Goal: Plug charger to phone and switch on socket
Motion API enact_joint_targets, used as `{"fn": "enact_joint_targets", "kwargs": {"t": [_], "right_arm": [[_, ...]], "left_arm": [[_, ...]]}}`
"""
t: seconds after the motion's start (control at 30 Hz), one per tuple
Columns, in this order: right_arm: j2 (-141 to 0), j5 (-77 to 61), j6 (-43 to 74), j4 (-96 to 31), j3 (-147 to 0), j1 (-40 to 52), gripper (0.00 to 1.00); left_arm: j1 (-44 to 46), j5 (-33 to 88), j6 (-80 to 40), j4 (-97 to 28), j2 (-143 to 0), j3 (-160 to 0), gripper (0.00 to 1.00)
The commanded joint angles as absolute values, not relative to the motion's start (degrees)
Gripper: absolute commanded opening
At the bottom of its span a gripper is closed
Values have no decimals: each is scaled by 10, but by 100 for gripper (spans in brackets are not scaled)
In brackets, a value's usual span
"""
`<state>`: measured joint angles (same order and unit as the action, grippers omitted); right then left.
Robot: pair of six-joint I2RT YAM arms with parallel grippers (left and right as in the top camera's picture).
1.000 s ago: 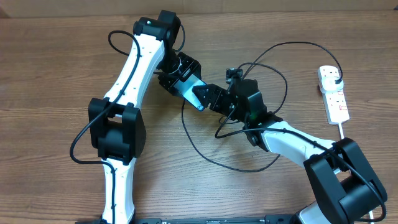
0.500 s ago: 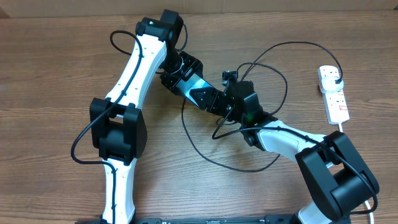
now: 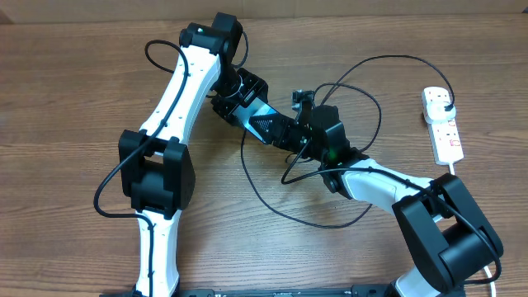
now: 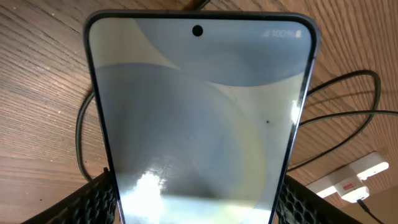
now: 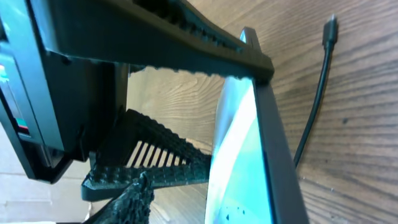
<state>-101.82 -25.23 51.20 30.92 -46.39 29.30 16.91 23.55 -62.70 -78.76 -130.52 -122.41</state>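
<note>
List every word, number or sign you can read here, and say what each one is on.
"100%": faint, in the top corner of the phone screen, seen in the left wrist view.
Red marks on the white power strip: too small to read.
Nothing else is legible.

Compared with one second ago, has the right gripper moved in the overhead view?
Yes, slightly: the right gripper has shifted away from the socket, which stayed put, and closer to the phone.

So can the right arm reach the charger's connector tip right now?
Not right now, as its gripper is closing on the phone; the charger's connector tip lies bare on the table, past the right gripper, with only the phone standing close beside it.
</note>
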Motion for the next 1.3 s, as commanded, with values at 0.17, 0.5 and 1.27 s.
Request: {"fn": "enact_joint_targets", "kwargs": {"t": [0.17, 0.5, 1.27], "right_arm": [[-1019, -269, 519, 298, -478, 295, 29], [-1019, -245, 519, 290, -478, 295, 19], [-1019, -191, 521, 285, -478, 295, 4]], "left_arm": [[174, 236, -635, -786, -1298, -1241, 4], [174, 236, -632, -788, -1298, -1241, 4], [174, 236, -622, -793, -1298, -1241, 14]]}}
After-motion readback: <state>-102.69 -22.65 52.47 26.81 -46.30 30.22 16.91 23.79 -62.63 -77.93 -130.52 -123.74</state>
